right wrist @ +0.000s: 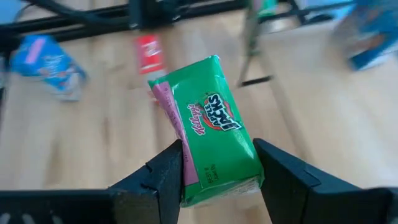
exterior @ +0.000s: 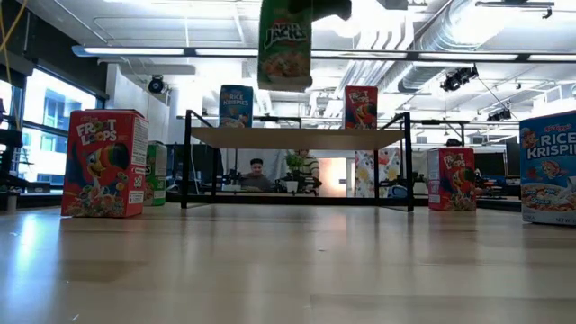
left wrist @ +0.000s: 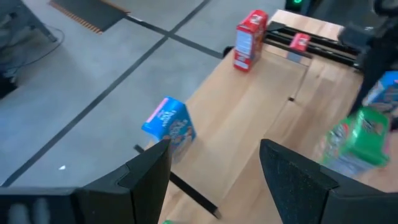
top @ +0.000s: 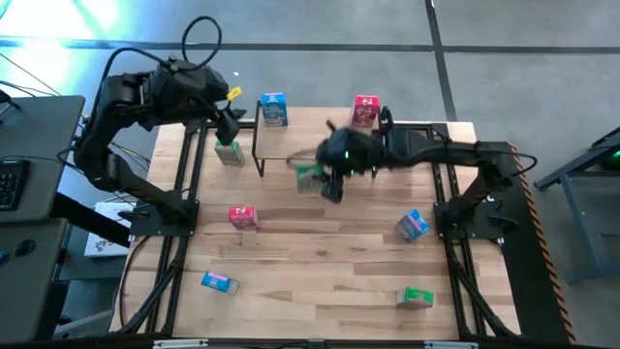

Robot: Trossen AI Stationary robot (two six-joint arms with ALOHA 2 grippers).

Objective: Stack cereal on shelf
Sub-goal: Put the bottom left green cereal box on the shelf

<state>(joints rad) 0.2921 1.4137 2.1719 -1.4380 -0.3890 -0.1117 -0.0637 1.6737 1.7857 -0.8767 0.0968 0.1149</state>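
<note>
Right gripper (top: pixel 325 180) clamps green box (top: pixel 309 177), lifted above table (top: pixel 320 281) by shelf (top: pixel 291 137).

Left gripper (top: pixel 229 127) hovers over second green box (top: pixel 230 152) at shelf's left end, jaws wide, empty.

Boxes counted in high view, eight: three green, third (top: pixel 415 297) front right; three blue (top: pixel 274 110) (top: pixel 413 225) (top: pixel 219 282); two red (top: pixel 365 111) (top: pixel 242 216).

One blue, one red upright at shelf's back.
</note>
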